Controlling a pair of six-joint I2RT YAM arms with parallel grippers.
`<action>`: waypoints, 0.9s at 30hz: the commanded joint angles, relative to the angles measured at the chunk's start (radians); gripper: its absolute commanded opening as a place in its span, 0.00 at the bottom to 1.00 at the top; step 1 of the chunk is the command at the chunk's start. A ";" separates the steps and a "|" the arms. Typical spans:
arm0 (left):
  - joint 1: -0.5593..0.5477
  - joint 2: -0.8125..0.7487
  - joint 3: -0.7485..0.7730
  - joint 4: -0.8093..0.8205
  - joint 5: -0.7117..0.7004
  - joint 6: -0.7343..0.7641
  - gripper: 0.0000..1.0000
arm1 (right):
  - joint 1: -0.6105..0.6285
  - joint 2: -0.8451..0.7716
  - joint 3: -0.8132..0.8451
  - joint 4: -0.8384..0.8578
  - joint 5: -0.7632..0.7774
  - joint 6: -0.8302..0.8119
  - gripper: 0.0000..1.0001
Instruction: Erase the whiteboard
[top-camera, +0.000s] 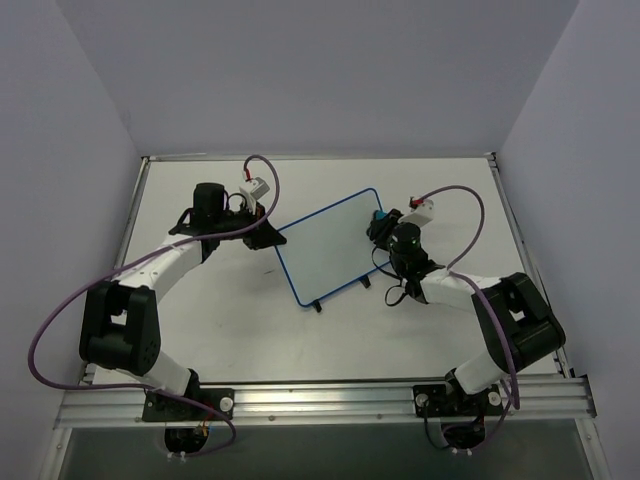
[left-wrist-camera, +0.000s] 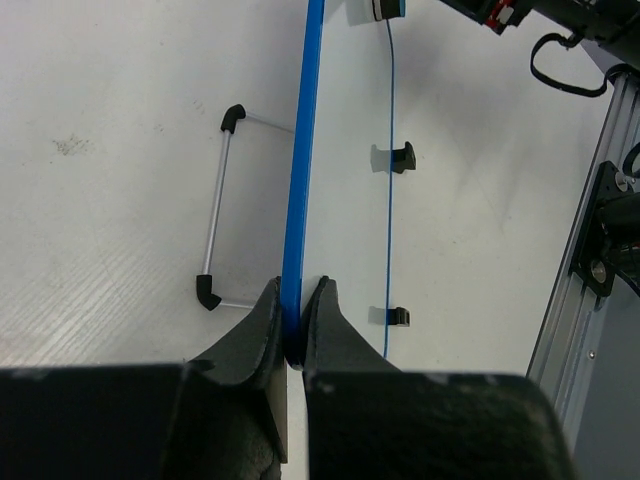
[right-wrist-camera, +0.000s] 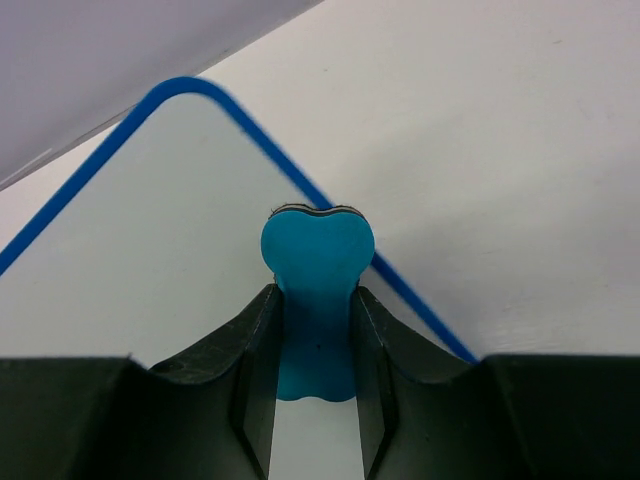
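The whiteboard (top-camera: 335, 245) lies on the table (top-camera: 230, 320), gripped at one end with an eraser at the other.

From above, the board's corner nearest the right end of the near rail (top-camera: 320, 395) is covered by the right arm (top-camera: 500, 320). Both sets of fingertips are buried under their wrists in that view, and I cannot tell whether the board lies flat or is tipped up. It sits beyond the rail, about midway along it, with its face plain white. Its long axis is skewed to the rail, drawing away from it toward the right. Two black feet (top-camera: 318, 305) stand on the long edge facing the rail. The left gripper (left-wrist-camera: 297, 292) is pinched tight on the blue rim (left-wrist-camera: 300, 150) at the long edge away from the rail. The right gripper (right-wrist-camera: 315, 300) is clamped on a blue eraser (right-wrist-camera: 317, 245), whose head overlaps the rim beside the rounded corner farthest from the rail. White tabletop shows on all four sides of the board.
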 joint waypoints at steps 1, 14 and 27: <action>-0.001 0.006 -0.014 0.033 -0.200 0.260 0.02 | -0.076 0.034 0.004 -0.166 -0.081 -0.006 0.00; 0.000 0.002 -0.019 0.036 -0.221 0.262 0.02 | -0.116 -0.002 -0.158 -0.200 -0.106 0.158 0.00; 0.005 -0.044 -0.042 0.035 -0.269 0.254 0.02 | -0.152 -0.403 -0.068 -0.618 0.037 0.106 0.00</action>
